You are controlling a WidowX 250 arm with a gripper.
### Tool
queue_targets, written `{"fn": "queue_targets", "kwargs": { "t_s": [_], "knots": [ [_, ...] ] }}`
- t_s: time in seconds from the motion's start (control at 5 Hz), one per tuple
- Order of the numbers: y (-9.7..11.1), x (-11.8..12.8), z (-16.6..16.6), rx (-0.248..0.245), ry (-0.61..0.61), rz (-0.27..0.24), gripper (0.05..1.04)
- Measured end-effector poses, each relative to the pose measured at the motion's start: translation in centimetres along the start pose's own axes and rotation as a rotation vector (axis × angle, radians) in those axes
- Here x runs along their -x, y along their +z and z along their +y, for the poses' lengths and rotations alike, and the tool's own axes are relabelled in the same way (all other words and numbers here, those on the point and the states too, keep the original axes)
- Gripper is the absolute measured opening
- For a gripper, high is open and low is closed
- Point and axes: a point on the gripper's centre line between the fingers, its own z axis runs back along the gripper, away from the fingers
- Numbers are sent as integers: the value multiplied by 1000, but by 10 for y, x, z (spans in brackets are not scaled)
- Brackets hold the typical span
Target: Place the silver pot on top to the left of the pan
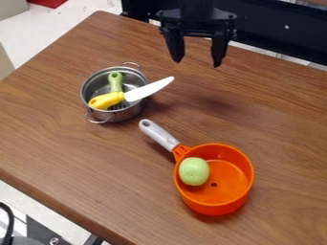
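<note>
Silver, round metal pot (121,116) sits lower left in view from the black two-finger gripper (198,64), whose fingers hang apart.

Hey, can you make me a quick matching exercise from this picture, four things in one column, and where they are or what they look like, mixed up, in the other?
Things
1. Pot
2. Knife
3. Round green thing
4. Gripper

Places, looks and states
A. Inside the orange pan
B. Open, near the top of the picture
C. Silver, with a loop handle on each of two sides
D. Yellow handle, white blade sticking out past the pot's rim

Right pairs: 1-C, 2-D, 3-A, 4-B
</note>
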Motion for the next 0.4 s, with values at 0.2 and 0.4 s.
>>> {"fn": "queue_targets", "kwargs": {
  "t_s": [0.2,0.4],
  "knots": [
    [2,-2,-7,-13,4,-10,997],
    [10,-6,-8,-11,11,-10,997]
  ]
}}
